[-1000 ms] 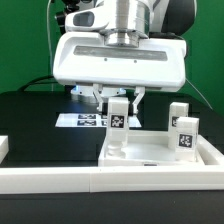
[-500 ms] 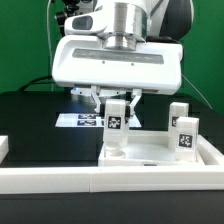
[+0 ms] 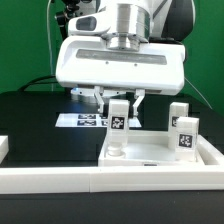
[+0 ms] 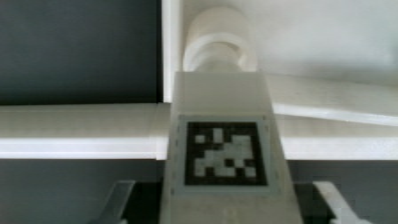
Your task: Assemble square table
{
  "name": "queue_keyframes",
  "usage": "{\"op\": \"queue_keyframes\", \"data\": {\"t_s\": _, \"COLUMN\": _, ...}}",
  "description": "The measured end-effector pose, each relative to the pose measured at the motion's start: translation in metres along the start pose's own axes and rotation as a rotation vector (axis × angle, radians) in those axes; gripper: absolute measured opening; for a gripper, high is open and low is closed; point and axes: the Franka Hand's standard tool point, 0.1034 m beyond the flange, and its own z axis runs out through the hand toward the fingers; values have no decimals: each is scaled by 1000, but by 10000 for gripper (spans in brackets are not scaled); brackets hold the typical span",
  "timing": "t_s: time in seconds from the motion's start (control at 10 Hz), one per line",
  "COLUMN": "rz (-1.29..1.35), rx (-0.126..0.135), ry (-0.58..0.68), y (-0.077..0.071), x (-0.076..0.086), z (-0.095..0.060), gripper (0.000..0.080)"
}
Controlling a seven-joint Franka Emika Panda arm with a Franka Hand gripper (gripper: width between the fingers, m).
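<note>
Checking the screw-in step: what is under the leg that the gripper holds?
The leg stands upright on the tabletop, at a corner. Its lower end hides any hole or thread beneath.

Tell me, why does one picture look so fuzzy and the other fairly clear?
Wrist view: the camera sits very close to the leg, so its tag and the tabletop rim look soft and blurred. Exterior view: sharper, evenly lit; the gripper holds that leg, white parts are bright against the dark table.
</note>
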Motion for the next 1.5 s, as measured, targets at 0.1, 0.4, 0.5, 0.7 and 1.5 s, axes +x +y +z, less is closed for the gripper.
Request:
{"op": "queue_keyframes", "data": {"t_s": 0.1, "rz": -2, "rx": -1, "ry": -3, "y": -1, "x": -2, "z": 2, "gripper": 290}}
{"op": "queue_keyframes", "data": {"t_s": 0.4, "rz": -11, "rx": -7, "ry": 6, "y": -2, "x": -4, "z": 9, "gripper": 290}}
{"op": "queue_keyframes", "data": {"t_s": 0.5, "rz": -13, "rx": -10, "ry": 10, "y": -2, "x": -6, "z": 11, "gripper": 290}}
{"op": "queue_keyframes", "data": {"t_s": 0.7, "rz": -20, "rx": -19, "ry": 49, "y": -2, "x": -5, "z": 12, "gripper": 290}}
{"op": "queue_keyframes", "data": {"t_s": 1.5, "rz": -30, "rx": -35, "ry": 116, "y": -1, "x": -4, "z": 13, "gripper": 628}}
